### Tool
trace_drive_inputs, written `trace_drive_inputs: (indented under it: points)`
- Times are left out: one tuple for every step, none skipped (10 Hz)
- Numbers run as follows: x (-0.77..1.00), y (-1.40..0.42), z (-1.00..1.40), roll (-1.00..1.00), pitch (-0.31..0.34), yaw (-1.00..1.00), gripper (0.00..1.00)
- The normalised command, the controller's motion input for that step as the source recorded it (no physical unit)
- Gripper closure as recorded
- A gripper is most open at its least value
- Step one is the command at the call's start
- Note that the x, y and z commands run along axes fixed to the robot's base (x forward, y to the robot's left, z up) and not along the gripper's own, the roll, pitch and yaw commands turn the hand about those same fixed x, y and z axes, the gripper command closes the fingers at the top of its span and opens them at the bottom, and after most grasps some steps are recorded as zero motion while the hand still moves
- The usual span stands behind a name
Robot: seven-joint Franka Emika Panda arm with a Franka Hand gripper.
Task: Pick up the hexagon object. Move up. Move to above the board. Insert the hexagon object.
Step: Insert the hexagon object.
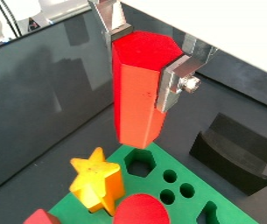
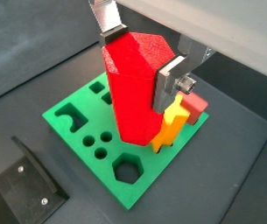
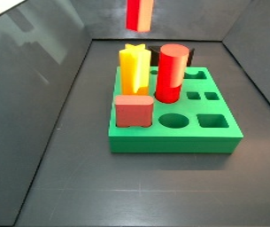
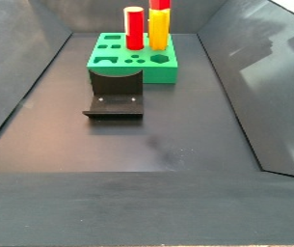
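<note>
My gripper point(image 1: 144, 59) is shut on the hexagon object point(image 1: 139, 87), a tall bright red faceted peg held upright by its top between the silver fingers point(image 1: 174, 77). Both wrist views show this grip point(image 2: 142, 57). The peg point(image 2: 133, 87) hangs above the green board point(image 2: 80, 121), clear of it. In a side view its lower end point(image 3: 140, 13) shows high over the board's point(image 3: 173, 135) far part. An open hexagonal hole point(image 1: 142, 162) lies below the peg's lower end and also shows in a wrist view point(image 2: 126, 169).
On the board stand a yellow star peg point(image 3: 132, 69), a round red cylinder point(image 3: 172, 73) and a short reddish-brown cube point(image 3: 132, 111). The dark fixture point(image 4: 115, 96) stands on the floor beside the board. Grey walls enclose the floor.
</note>
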Motion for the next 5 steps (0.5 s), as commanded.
trace_drive_inputs:
  points:
    - [0.00,0.17,-0.57,0.09,-0.126,0.00,1.00]
    - [0.00,0.14,-0.61,0.14,-0.146,0.00,1.00]
    - [-0.03,0.10,-0.68,0.21,-0.147,-0.01,1.00]
    - [-0.03,0.00,-0.15,0.06,-0.083,0.00,1.00]
    - [0.00,0.00,-0.01,0.00,0.000,0.00,1.00]
